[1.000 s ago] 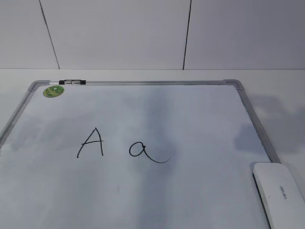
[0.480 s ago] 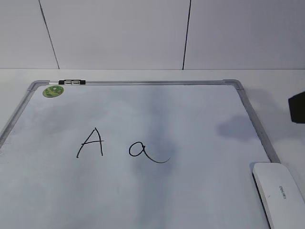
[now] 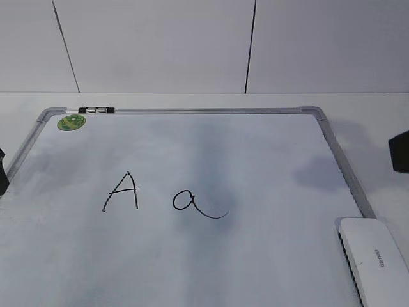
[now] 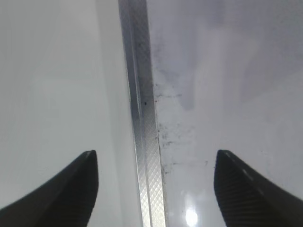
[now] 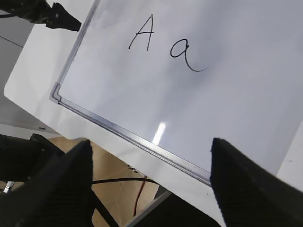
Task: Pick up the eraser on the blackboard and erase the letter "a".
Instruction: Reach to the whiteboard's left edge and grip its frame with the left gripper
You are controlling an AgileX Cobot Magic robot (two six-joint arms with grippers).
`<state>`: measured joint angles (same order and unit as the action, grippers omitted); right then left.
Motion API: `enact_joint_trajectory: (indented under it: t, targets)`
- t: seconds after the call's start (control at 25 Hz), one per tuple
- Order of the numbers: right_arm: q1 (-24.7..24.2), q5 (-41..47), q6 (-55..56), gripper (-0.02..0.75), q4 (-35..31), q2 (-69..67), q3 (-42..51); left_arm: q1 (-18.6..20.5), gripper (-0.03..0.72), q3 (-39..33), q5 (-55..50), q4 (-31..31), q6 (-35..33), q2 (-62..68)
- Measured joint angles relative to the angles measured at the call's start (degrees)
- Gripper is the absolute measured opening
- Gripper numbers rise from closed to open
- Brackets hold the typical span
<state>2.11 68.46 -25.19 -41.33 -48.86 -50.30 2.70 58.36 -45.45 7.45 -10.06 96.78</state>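
The blackboard [image 3: 268,153] is a white dry-erase board with a silver frame, lying flat. A capital "A" [image 3: 122,190] and the letter "a" [image 3: 190,202] are written near its middle. The eraser [image 3: 374,259], white and oblong, lies at the board's front right edge. My right gripper [image 3: 400,151] is a dark shape at the far right, well above and behind the eraser. In the right wrist view it [image 5: 150,142] is open and empty, looking down on the "a" [image 5: 184,52]. My left gripper [image 4: 155,156] is open and empty over the board's left frame [image 4: 142,109].
A round green sticker [image 3: 71,122] and a small clip [image 3: 97,110] sit at the board's back left corner. A white panelled wall stands behind the table. In the right wrist view, the table's near edge, cables and the floor [image 5: 128,165] show below the board.
The right gripper came into view at the right edge and has since drawn slightly back and down. A sliver of the left gripper has appeared at the left edge. Shadows on the board shifted.
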Motion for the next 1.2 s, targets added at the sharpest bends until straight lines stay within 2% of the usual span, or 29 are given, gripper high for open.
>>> enact_joint_trajectory:
  t: [0.28, 0.6, 1.2]
  targets:
    - [0.00, 0.38, 0.93, 0.592, 2.54, 0.00, 0.00, 0.00, 0.568, 0.12, 3.61, 0.00, -0.10, 2.05]
    - [0.00, 0.46, 4.14, 0.592, 9.29, -0.13, 0.00, 0.00, 0.560, 0.24, 4.52, 0.00, -0.10, 5.20]
    - [0.00, 0.60, 6.18, 0.592, 10.53, -0.17, 0.00, 0.00, 0.536, 4.57, 1.58, 2.32, -1.22, 7.99]
